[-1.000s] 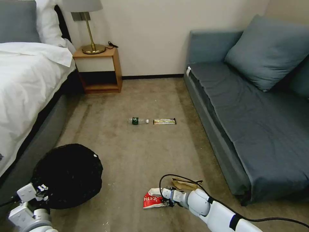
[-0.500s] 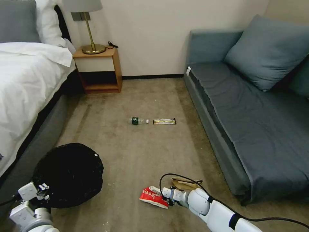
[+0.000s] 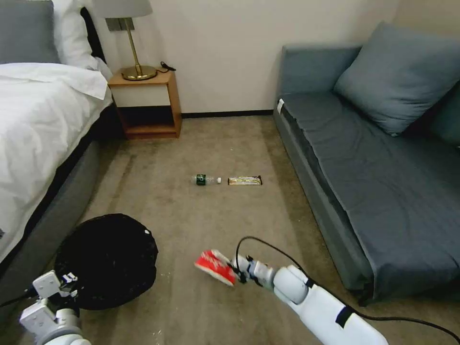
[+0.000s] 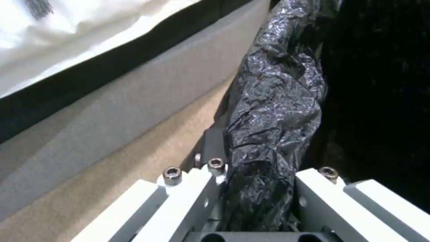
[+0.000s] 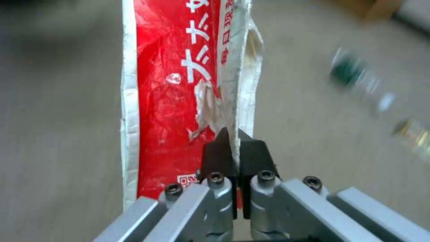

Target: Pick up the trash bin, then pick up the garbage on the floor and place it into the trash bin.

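Observation:
The trash bin (image 3: 108, 261), lined with a black bag, sits low at the left beside the bed. My left gripper (image 3: 64, 283) is shut on its bag-covered rim (image 4: 273, 127), one finger inside and one outside. My right gripper (image 3: 238, 274) is shut on the edge of a red-and-white snack packet (image 3: 214, 266) and holds it off the carpet, to the right of the bin. In the right wrist view the packet (image 5: 170, 84) hangs from the pinched pads (image 5: 215, 154). More garbage lies farther off on the floor: a small clear green-labelled bottle (image 3: 206, 179) and a gold-black wrapper (image 3: 245, 180).
A bed (image 3: 33, 124) runs along the left, close to the bin. A blue sofa (image 3: 383, 182) fills the right. A wooden bedside table (image 3: 146, 103) with a lamp stands at the far wall. Open carpet (image 3: 201, 220) lies between bin and bottle.
My right gripper has lifted the snack packet off the carpet and carried it left and up, towards the bin. The bin and left gripper have shifted slightly right.

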Robot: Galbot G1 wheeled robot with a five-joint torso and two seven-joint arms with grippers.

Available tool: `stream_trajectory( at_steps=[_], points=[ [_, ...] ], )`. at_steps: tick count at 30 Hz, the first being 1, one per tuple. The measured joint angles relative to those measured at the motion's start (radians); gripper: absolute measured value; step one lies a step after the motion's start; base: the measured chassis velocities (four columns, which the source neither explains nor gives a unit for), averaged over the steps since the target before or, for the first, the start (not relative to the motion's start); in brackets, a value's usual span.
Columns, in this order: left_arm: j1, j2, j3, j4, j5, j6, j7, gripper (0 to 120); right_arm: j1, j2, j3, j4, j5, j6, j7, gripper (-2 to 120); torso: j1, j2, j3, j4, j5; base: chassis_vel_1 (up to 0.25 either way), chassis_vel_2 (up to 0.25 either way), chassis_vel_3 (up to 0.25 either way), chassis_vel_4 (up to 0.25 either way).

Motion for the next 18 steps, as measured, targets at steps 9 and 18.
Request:
stream_trajectory(
  at_steps=[9,18],
  points=[
    [-0.029,-0.001,0.013,0.030,0.021,-0.001,0.003,4,0.155,0.004,-0.153,0.210,0.303,-0.051,0.100,0,0.000,0.000,0.000,-0.0001,-0.0003,0.000,0.000,0.000,0.000],
    [-0.046,-0.002,0.018,0.038,0.029,-0.001,0.013,4,0.345,0.082,-0.450,0.199,0.422,-0.104,0.246,0,0.000,0.000,0.000,0.0001,-0.0003,0.000,0.000,0.000,0.000]
  ],
)
